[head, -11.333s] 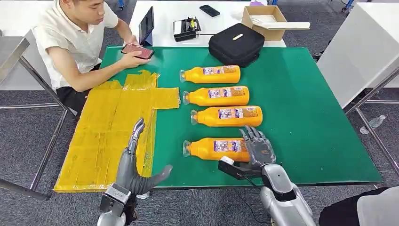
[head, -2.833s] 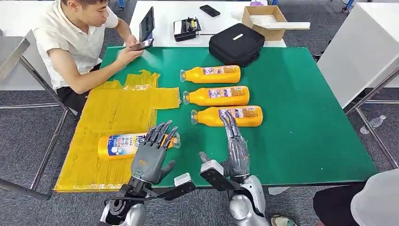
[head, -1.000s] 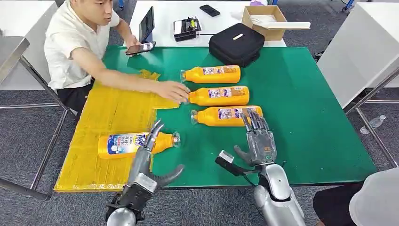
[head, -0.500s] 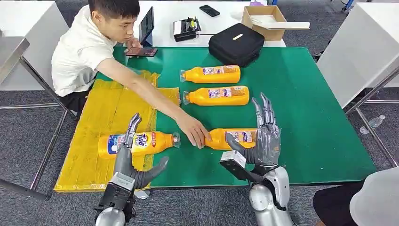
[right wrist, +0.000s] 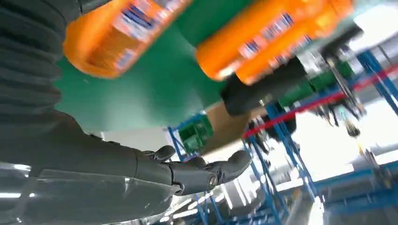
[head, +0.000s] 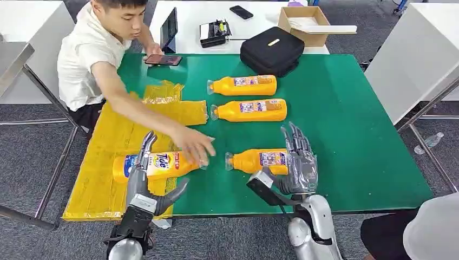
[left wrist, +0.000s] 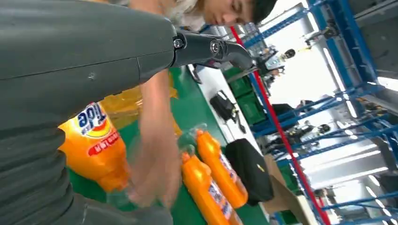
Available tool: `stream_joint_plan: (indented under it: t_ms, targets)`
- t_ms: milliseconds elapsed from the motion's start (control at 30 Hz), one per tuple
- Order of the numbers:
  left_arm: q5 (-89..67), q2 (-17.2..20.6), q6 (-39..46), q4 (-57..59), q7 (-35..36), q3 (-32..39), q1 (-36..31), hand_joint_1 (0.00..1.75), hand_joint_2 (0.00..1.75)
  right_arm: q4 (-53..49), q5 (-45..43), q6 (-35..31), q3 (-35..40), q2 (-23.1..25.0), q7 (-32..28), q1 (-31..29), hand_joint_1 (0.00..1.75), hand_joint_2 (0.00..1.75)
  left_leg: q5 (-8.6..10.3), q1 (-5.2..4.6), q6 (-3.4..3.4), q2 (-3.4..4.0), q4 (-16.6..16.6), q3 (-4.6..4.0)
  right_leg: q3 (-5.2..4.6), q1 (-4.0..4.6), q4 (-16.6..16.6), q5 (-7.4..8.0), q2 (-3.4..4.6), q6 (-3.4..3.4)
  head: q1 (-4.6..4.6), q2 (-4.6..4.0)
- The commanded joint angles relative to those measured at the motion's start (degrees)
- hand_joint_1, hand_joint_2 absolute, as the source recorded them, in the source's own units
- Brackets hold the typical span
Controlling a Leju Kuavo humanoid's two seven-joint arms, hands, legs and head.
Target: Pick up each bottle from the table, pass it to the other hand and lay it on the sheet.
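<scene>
Since half a second ago the person's hand [head: 193, 145] is drawn back from the nearest bottle on the green toward the bottle on the sheet [head: 157, 164], whose neck it now covers. The right hand [head: 297, 161] is beside the nearest green-side bottle [head: 258, 161]; the head is raised again.

Left hand [head: 147, 174]: fingers spread and upright, nothing held, at the 6 o'clock edge of the yellow sheet [head: 116, 135], in front of the bottle lying there.

Right hand: fingers apart, set against the base end of the nearest bottle; whether it is touched cannot be told. Nothing is gripped.

Two further bottles are laid flat toward 12 o'clock on the green counter [head: 357, 124]: middle bottle [head: 250, 110] and far bottle [head: 242, 85], caps pointing to 9 o'clock.

A black case [head: 271, 50] is seen at 12 o'clock, a phone [head: 159, 59] at 11 o'clock.
</scene>
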Motion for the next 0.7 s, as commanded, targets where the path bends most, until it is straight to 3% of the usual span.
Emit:
stream_joint_plan:
  t_ms: [33, 133, 267, 400, 467, 700]
  targets:
    - [-0.48, -2.15, -0.51, 4.21, 1.06, -0.17, -1.02, 0.00, 1.75, 5.27, 2.48, 0.47, 2.90, -5.94, 3.63, 1.84, 0.00, 1.75, -0.07, 0.01, 0.03, 0.08, -0.05, 0.20, 0.23, 0.05, -0.10, -0.04, -0.01, -0.18, 0.00, 0.00]
    - [-0.29, -2.41, 0.58, 10.18, 0.15, -2.48, -4.31, 0.00, 1.75, 2.26, 4.21, -3.00, 1.47, -8.54, 4.98, 5.98, 0.00, 1.75, 0.01, 0.00, 0.03, -0.26, -0.07, 0.13, 0.24, 0.03, -0.12, -0.08, -0.33, -0.12, -0.02, 0.00]
    - [-0.31, -2.41, 2.15, 11.11, -0.68, -3.41, -5.58, 0.00, 1.75, 0.41, 8.75, -5.89, 0.14, -7.82, 5.92, 6.16, 0.00, 1.75, -0.03, -0.01, 0.05, -0.28, 0.00, 0.17, 0.14, 0.04, -0.10, -0.13, -0.37, -0.19, -0.02, 0.00]
    - [-0.72, -2.35, 1.98, 9.18, -0.91, -3.16, -4.42, 0.00, 1.75, -0.37, 12.18, -6.95, 0.41, -6.54, 7.21, 4.65, 0.00, 1.75, -0.15, -0.02, 0.03, 0.29, 0.04, 0.12, 0.02, 0.04, -0.01, -0.04, 0.14, -0.22, -0.04, 0.00]
    - [-0.76, -2.36, 1.91, 9.09, -0.92, -3.03, -4.31, 0.00, 1.75, -0.71, 13.38, -7.38, 0.66, -6.54, 7.64, 4.54, 0.00, 1.75, -0.08, -0.01, 0.02, 0.14, 0.02, 0.04, -0.05, 0.04, -0.02, -0.03, -0.04, -0.16, -0.02, 0.00]
    - [0.70, -1.55, 1.31, 6.53, 0.75, -0.90, -3.76, 0.00, 1.75, 3.51, 16.46, -4.79, 3.29, -5.36, 9.29, -2.52, 0.00, 1.75, -0.16, 0.00, 0.03, 0.62, 0.05, 0.17, -0.01, 0.07, 0.00, 0.03, 0.37, -0.25, -0.02, 0.00]
